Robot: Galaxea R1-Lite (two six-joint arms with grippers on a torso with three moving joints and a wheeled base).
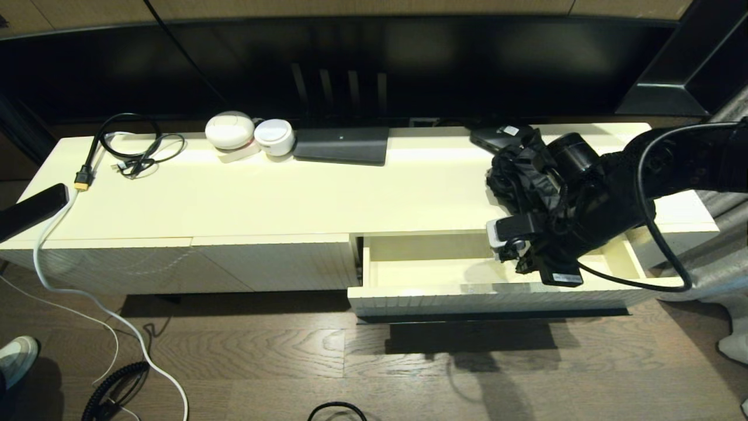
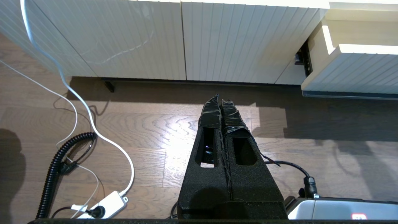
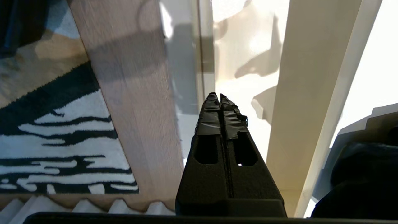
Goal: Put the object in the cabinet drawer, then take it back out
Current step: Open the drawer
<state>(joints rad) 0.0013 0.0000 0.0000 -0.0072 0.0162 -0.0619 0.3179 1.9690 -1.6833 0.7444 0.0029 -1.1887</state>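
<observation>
Two hands, both clenched on nothing:
Left hand [image 2: 220,101]: parked low over the wood floor [image 2: 155,130] in front of the ribbed panels [image 2: 130,40], fingers pressed flat together, well apart from the work.
Drawer [image 1: 467,295]: pulled out, bare inside where it showed.
Right hand [image 3: 219,99]: hung over the open drawer's right part, taped tips touching, empty.
Umbrella [image 1: 517,175]: lay on the cabinet top [image 1: 327,193] behind the drawer, just beside the right arm and partly hidden by it.
Handling (judgement): light, soft, bunchy fabric that would slip and squash.
Grip (judgement): go for the stiff handle or the core through the folds; handle hidden here.
Risk: loose fabric snagging on the drawer edge.
</observation>
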